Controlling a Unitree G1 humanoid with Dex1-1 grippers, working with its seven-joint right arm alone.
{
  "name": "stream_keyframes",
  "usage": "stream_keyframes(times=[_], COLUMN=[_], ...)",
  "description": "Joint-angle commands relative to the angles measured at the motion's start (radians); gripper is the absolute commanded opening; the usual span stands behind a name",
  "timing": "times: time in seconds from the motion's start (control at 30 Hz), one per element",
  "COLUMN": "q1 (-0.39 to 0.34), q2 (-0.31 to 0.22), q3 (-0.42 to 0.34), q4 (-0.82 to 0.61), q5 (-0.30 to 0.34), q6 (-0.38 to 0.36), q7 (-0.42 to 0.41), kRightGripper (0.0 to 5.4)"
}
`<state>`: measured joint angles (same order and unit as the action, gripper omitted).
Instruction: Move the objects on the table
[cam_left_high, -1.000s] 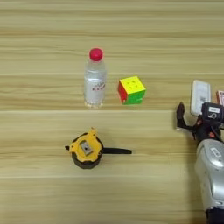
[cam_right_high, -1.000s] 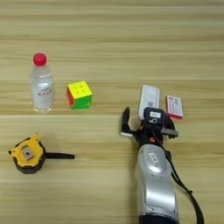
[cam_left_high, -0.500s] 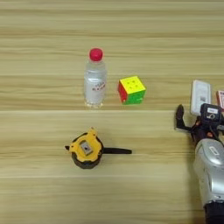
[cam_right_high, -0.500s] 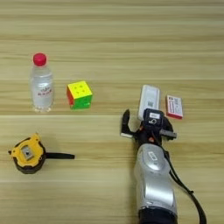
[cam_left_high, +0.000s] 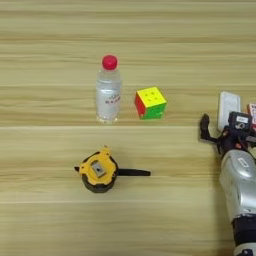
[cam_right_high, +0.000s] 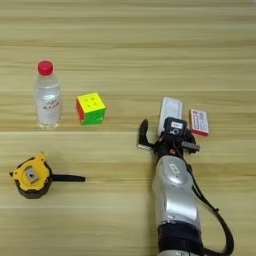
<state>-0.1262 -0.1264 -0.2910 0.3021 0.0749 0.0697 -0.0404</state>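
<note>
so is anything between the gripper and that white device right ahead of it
Nothing visible. The gripper's open fingers already straddle the near end of the white device. The red-white box lies beside the device, off to the right.

A silver forearm (cam_right_high: 173, 197) with a smooth, rounded, glossy shell is seen. Near its upper end a small pale rectangular marking is set into the shell. The lower end is closed by a black collar, and a black cable (cam_right_high: 216, 220) is looped along the outer side. The wrist is built of black parts, topped by a small black block with a light label. A gripper (cam_right_high: 162, 136) of two black fingers (cam_right_high: 143, 134) is fitted at the tip.
</note>
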Motion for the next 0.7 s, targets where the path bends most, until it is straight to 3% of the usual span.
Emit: stream_keyframes(times=[0.03, 0.2, 0.7], q1=[-0.044, -0.048, -0.051], q2=[-0.023, -0.025, -0.035], q3=[-0.003, -0.007, -0.001], q4=[-0.007, 0.001, 0.010], q5=[0.021, 0.035, 0.039], q6=[-0.010, -0.004, -0.001], q7=[0.013, 0.020, 0.025], kRightGripper=[5.35, 5.01, 3.28])
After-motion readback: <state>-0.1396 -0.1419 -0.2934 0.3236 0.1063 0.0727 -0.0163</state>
